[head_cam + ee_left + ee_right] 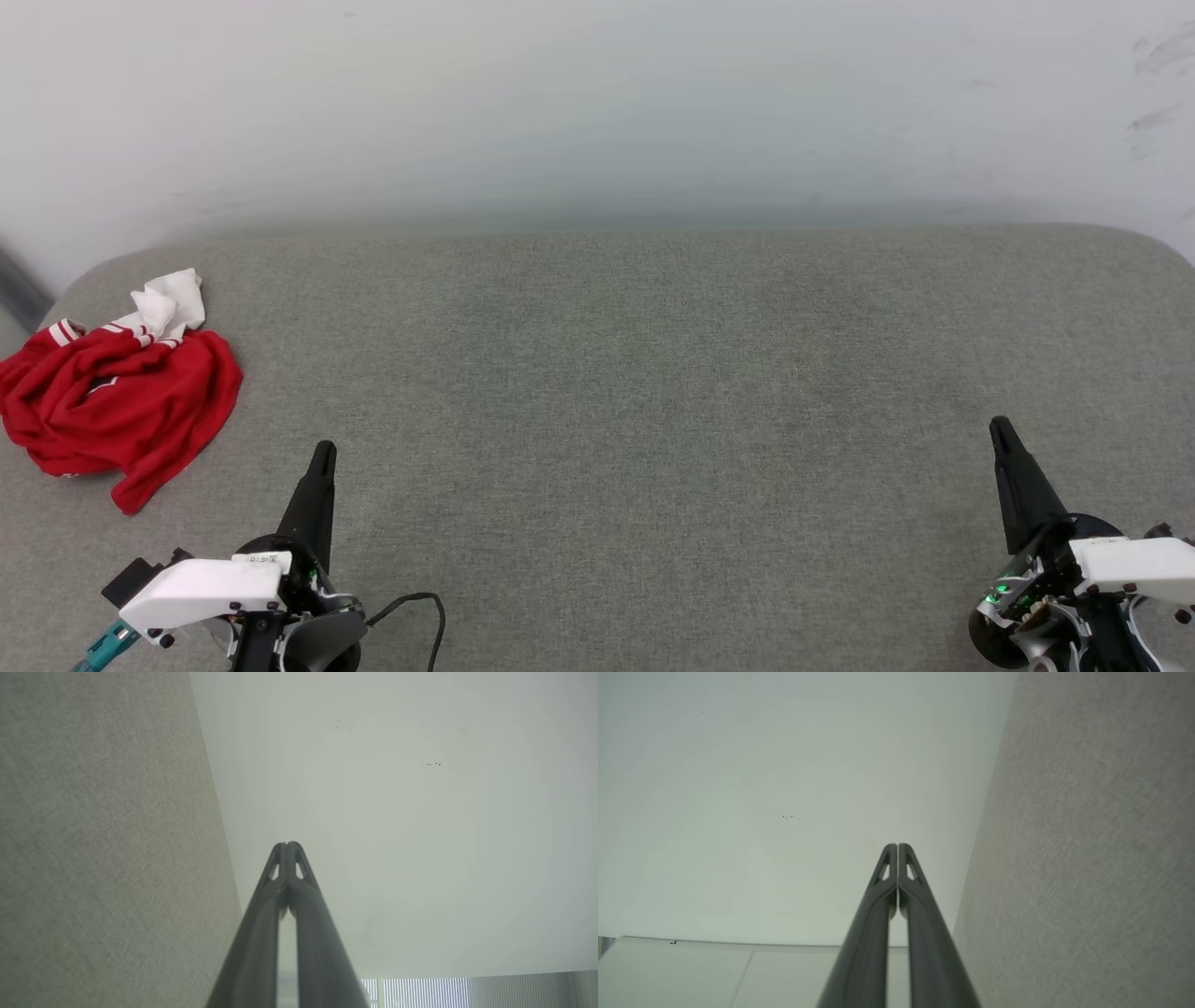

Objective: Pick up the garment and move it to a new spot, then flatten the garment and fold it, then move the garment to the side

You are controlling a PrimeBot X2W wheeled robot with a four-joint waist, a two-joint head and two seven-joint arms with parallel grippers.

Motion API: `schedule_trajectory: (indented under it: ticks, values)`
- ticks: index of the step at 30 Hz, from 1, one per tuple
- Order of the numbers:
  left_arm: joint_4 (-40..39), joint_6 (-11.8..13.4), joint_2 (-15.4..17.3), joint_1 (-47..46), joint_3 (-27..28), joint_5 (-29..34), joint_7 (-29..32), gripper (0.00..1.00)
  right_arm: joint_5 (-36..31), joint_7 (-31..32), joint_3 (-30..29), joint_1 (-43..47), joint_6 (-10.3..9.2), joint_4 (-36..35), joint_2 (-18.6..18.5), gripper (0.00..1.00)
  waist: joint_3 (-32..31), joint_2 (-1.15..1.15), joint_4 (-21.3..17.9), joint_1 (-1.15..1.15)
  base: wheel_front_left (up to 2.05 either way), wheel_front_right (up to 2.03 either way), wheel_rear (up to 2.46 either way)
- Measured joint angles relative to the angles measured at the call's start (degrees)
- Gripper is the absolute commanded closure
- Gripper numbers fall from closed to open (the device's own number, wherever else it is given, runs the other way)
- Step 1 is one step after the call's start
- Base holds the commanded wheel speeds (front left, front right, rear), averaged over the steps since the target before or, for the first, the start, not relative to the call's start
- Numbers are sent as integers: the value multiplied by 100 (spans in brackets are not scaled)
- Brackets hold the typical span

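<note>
Item: garment, red with a white sleeve and red-and-white stripe trim, lying crumpled in a loose heap at the far left of the surface, close to its left edge, with the white sleeve on the far side of the heap and a red tail of cloth trailing toward the near side. Lettering cannot be made out in the folds. Surface: grey woven cloth covering, rounded far corners, set against a pale wall with faint scuff marks at the far right. Left fingers: dark, long, at the near left, pointing toward the far side, pressed together along their tips as the left wrist view confirms, grasping nothing; near the garment's trailing red tail but apart from it. Right fingers: at the near right, likewise pointing toward the far side, clenched tip to tip in the right wrist view, grasping nothing; well apart from the garment. Sundry: a thin black cable looping beside the left wrist; vertical blinds at the lower edge of the left wrist view.
</note>
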Motion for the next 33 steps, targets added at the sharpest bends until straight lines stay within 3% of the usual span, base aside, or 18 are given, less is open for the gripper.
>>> schedule_trajectory:
  ticks: [33]
  values:
    - [0,0,0,0,-1,0,0,100,0,0,0,0,0,0,0,100,0,0,0,0,0,0,0]
